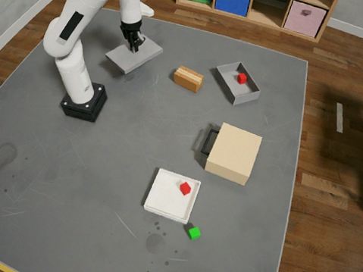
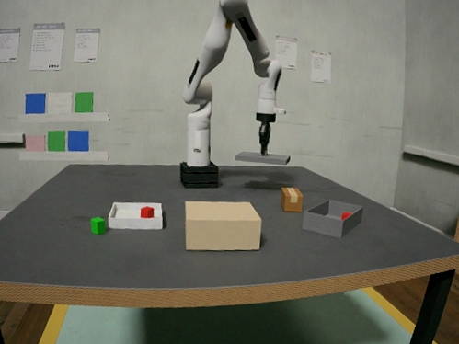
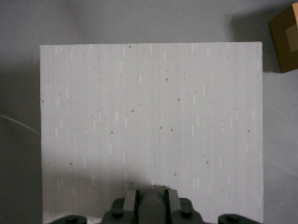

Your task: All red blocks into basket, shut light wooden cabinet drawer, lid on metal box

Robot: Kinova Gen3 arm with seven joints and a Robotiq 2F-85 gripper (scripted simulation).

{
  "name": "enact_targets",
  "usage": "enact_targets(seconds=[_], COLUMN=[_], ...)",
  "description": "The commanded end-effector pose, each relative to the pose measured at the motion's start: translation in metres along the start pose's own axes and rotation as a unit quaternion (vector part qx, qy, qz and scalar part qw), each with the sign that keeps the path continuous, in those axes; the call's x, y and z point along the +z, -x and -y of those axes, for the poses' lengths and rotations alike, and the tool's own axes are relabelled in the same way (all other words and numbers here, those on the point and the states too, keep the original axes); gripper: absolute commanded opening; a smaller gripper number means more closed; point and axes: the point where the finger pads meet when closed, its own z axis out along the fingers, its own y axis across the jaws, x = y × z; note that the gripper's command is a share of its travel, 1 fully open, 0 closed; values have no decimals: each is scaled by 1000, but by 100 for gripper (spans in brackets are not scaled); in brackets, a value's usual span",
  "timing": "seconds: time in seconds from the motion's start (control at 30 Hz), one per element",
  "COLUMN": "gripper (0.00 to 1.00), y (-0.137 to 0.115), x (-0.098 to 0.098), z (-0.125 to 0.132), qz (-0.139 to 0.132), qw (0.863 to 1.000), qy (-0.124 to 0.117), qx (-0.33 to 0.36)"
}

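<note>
My hand [image 1: 134, 49] [image 2: 264, 153] [image 3: 152, 206] grips the gray lid [image 1: 146, 53] [image 2: 278, 159] [image 3: 150, 115] above the bench [image 1: 121, 145] [image 2: 162, 264]. From the top, 1 red block [image 1: 242, 78] [image 2: 346, 216] sits at 1 o'clock, inside the open metal box [image 1: 243, 99] [image 2: 322, 224].

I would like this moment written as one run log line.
gripper: shut on lid, raised | metal box: uncovered, red block inside

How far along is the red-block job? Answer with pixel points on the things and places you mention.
Done: one red block [image 1: 185, 188] [image 2: 146, 212] is in the white basket [image 1: 147, 207] [image 2: 136, 223]; the cabinet [image 1: 233, 153] [image 2: 222, 227] drawer looks shut.

In hand: the gripper [image 1: 134, 50] [image 2: 264, 154] holds the gray lid [image 1: 148, 52] [image 2: 278, 159] [image 3: 150, 110] above the table.

Left: the red block in the open metal box [image 1: 240, 103] [image 2: 321, 226], then the lid. Hidden blocks: can't tell.
</note>
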Motion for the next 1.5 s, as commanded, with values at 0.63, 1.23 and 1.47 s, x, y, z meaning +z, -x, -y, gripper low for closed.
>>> enact_targets(seconds=[0.63,1.23,1.47], gripper=[10,10,10], y=[-1,-1,-1], x=[43,76,85], z=[0,1,1], qz=[-1,-1,-1], qw=[1000,1000,1000], qy=[0,0,0], qx=[0,0,0])
